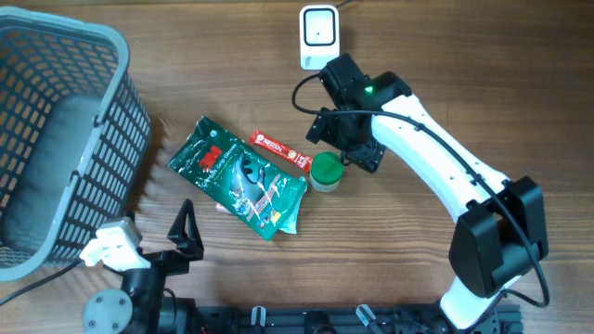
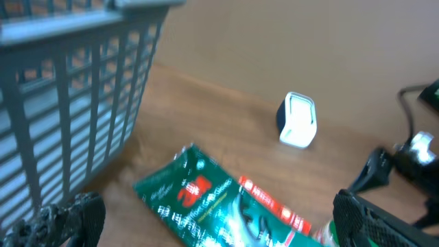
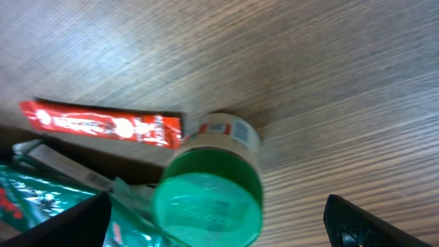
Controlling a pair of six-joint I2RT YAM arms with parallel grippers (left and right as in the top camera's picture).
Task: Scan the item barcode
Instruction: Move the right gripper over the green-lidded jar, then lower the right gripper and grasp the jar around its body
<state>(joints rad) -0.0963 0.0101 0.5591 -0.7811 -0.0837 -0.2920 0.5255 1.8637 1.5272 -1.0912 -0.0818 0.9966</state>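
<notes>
Overhead, the green-lidded jar (image 1: 326,172) stands mid-way across the worktop (image 1: 464,65), just beside a red sachet (image 1: 278,151) and green packet (image 1: 239,178). The right fingers (image 3: 374,223) are spread open over it, and the left fingers (image 2: 68,219) are open near the front edge.

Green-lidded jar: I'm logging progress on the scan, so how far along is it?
Done: nothing visible; the jar, red sachet and green packet sit on the table, apart from the white scanner. In hand: the right gripper hangs open over the jar, not gripping. To do: grasp, lift, show its barcode to the scanner. The left gripper is open.
</notes>
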